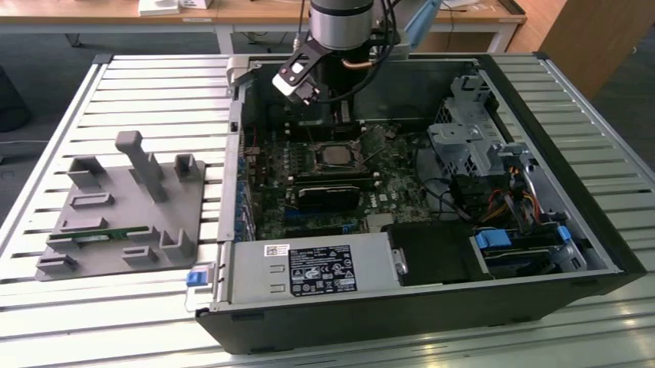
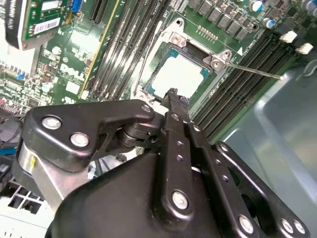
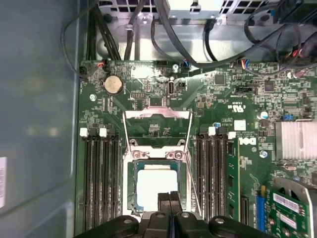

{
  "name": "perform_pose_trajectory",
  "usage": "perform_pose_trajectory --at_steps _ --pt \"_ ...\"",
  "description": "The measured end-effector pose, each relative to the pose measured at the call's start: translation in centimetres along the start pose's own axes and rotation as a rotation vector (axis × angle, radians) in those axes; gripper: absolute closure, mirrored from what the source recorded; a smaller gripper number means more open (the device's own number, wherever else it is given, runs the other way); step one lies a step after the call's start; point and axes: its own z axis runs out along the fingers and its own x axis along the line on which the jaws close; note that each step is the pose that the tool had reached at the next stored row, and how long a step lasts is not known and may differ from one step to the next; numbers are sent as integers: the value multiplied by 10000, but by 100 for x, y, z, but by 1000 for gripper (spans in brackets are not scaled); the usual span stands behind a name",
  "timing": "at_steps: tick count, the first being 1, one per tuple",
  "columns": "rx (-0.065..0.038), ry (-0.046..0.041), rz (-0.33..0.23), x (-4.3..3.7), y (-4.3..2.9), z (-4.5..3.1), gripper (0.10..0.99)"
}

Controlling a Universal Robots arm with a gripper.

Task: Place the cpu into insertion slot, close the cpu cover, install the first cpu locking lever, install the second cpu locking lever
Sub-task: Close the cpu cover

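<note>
Hand [image 3: 170,194] is shut: in both wrist views you see the two fingers [image 3: 165,201] pressed together with just a seam between them and nothing held. The tips [image 2: 173,93] sit over the near edge of the cpu [image 3: 156,183]. Whether they actually touch it you can't tell.

The cpu lies flat in the insertion slot [image 3: 132,191], pale top up, square to the rim. In the second wrist view it's the bright square [image 2: 177,74] just past the fingertips.

The cpu cover [image 3: 157,114] looks raised off the socket, not down over the chip. You can see green board [image 3: 223,114] through its window on the side of the slot away from the hand. A thin lever rod [image 2: 252,69] sticks out from one socket corner, angled free across the memory slots [image 2: 257,54].

Around the socket you've got black memory slots on both sides [image 3: 101,178] and a coin battery [image 3: 113,85] beyond the cover.

In the exterior view the hand [image 1: 343,115] hangs inside the open PC case [image 1: 409,322], just above the socket [image 1: 334,156]. The case lies on the slatted desk [image 1: 123,322], with a grey fixture [image 1: 123,207] beside it on the exterior view's left.
</note>
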Motion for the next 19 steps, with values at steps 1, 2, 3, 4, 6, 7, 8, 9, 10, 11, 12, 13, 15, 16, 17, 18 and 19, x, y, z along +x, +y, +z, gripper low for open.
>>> perform_pose_trajectory --at_steps 1,2,3,4,6,7,8,9,10,11,12,13,15,16,17,18,19 --pt "2 1 -1 -2 1 -12 980" --pt "0 3 -1 -4 1 -12 980" --pt "2 3 -1 -7 3 -12 980" --pt "9 3 0 -9 9 -11 980" --pt "28 4 0 -16 28 -11 980" --pt "41 5 0 -17 42 -10 980" --pt "54 8 0 -19 54 -10 980" --pt "64 12 1 -20 64 -9 980" --pt "75 14 1 -20 73 -8 980" --pt "84 16 1 -20 79 -7 980" --pt "89 15 1 -21 82 -8 980" --pt "95 13 1 -21 83 -14 980" --pt "101 14 2 -21 85 -37 980" --pt "102 14 1 -21 87 -53 980" --pt "102 15 1 -20 88 -74 980" --pt "101 15 1 -20 90 -97 980" --pt "101 15 1 -20 92 -123 980"
